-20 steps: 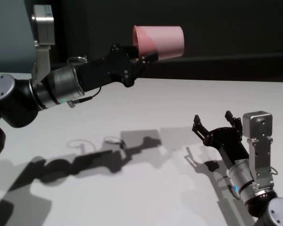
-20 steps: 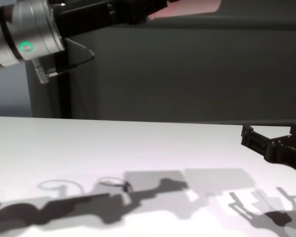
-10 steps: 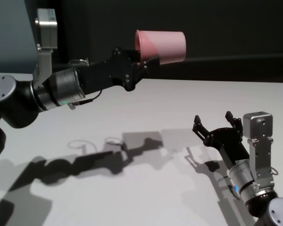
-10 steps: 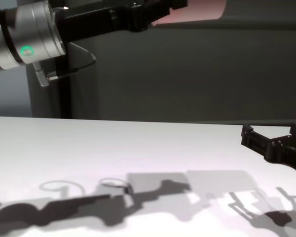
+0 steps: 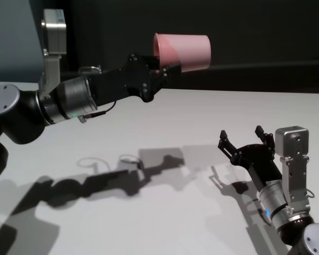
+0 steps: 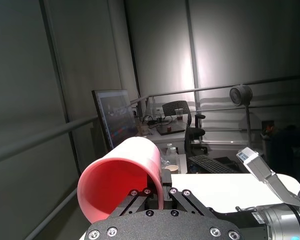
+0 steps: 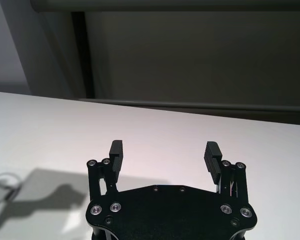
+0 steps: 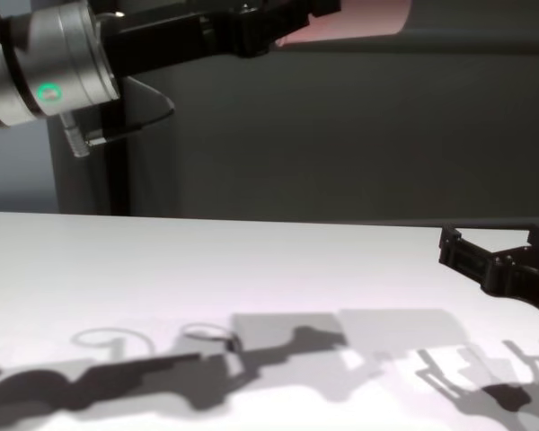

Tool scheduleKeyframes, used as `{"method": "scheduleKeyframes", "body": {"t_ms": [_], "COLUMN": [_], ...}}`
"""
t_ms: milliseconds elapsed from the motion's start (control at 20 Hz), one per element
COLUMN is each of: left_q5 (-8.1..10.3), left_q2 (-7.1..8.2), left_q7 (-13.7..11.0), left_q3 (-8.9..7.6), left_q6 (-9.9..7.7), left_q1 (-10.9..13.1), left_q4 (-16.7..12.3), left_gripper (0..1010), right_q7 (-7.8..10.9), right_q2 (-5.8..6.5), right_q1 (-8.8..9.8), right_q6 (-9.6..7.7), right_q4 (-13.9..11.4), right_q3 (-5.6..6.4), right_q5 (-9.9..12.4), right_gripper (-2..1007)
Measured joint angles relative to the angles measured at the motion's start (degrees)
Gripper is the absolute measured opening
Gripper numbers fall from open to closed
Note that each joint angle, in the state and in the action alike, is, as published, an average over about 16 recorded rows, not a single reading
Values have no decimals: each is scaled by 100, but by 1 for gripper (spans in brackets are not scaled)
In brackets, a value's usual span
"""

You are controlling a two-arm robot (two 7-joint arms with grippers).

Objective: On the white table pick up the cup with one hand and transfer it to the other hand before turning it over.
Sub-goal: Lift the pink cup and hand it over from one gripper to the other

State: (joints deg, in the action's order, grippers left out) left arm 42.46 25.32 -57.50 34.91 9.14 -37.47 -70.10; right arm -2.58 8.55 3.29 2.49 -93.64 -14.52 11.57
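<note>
The left gripper (image 5: 160, 66), on the arm with the green light ring, is raised high above the white table (image 5: 202, 122) toward its far side, and its fingers pinch the rim of the cup (image 5: 183, 51). The cup lies on its side in the air, its mouth turned back toward the gripper and its flat base pointing right. In the left wrist view the fingers (image 6: 155, 192) clamp the cup's wall (image 6: 121, 177) from inside and outside, and the part of the pink interior that shows holds nothing.

The right gripper (image 5: 244, 139), on the arm with the blue light, hangs low over the near right part of the table with its two fingers (image 7: 212, 156) spread wide and nothing between them. It is well apart from the cup, lower and nearer.

Between the two grippers the tabletop is bare white, crossed only by the arms' shadows (image 5: 117, 178). The table's far edge runs just below the lifted cup against a dark wall (image 8: 341, 135).
</note>
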Motion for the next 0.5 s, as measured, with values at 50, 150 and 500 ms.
{"method": "scheduleKeyframes", "body": {"t_ms": [50, 150, 500], "left_q5": [-1, -2, -5], "left_q2": [0, -1, -2], "left_q7": [2, 5, 12], "left_q3": [-1, -2, -5], "left_q6": [-1, -3, -9], "left_q1": [0, 1, 4], "left_q4": [-1, -2, -4], "left_gripper": [48, 48, 48], "right_q7": [29, 105, 477], "right_q2": [-16, -53, -224], "right_q1": [-4, -16, -72], "right_q6": [2, 7, 38], "right_q4": [2, 8, 26], "right_q3": [12, 42, 224], "right_q5": [29, 104, 505], "right_gripper": [1002, 1002, 1002]}}
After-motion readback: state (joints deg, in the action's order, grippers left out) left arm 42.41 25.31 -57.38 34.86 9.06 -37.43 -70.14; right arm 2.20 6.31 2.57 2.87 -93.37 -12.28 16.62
